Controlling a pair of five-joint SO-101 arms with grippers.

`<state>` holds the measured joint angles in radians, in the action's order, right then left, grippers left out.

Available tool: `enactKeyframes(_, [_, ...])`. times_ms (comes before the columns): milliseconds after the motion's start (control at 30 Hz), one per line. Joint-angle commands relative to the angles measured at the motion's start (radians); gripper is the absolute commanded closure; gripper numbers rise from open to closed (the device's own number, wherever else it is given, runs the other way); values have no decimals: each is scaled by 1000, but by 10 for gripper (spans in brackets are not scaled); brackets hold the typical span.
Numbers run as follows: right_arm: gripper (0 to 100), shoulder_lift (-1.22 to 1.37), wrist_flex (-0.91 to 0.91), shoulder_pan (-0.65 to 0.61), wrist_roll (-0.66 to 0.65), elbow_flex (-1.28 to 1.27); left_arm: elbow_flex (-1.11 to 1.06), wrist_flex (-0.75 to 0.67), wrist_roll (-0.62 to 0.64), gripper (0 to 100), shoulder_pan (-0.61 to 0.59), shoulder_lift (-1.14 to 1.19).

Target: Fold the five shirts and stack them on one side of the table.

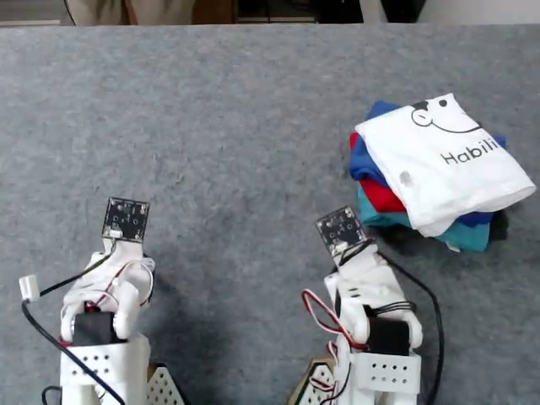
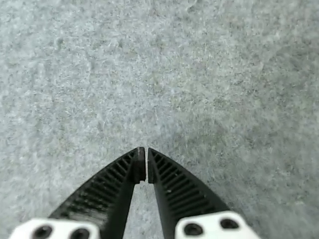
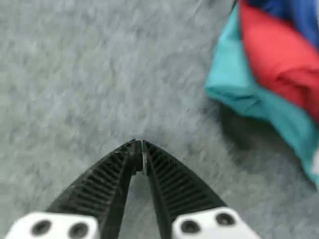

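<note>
A stack of folded shirts (image 1: 434, 173) lies at the right side of the grey table, with a white printed shirt (image 1: 447, 160) on top, then blue, red (image 1: 381, 196) and teal (image 1: 468, 234) layers and a dark one at the bottom. In the right wrist view the teal shirt (image 3: 249, 94) and red shirt (image 3: 279, 55) lie just beyond my right gripper (image 3: 139, 149), which is shut and empty. My left gripper (image 2: 143, 157) is shut and empty over bare felt. Both arms sit drawn back at the near edge, the left arm (image 1: 114, 287) and right arm (image 1: 363, 287).
Grey felt covers the table (image 1: 236, 126), with wide open room in the middle and on the left. Cables loop around both arm bases near the front edge.
</note>
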<state>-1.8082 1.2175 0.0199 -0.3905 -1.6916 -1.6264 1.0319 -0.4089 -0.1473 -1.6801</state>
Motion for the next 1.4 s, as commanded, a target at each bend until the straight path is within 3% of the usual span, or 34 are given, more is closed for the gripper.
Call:
enactKeyframes(0, [989, -91, 40, -12, 12, 1, -48, -12, -5, 973, -23, -117])
enactKeyframes(1367, [989, -93, 81, -5, 8, 2, -63, -11, -2, 972, -15, -131])
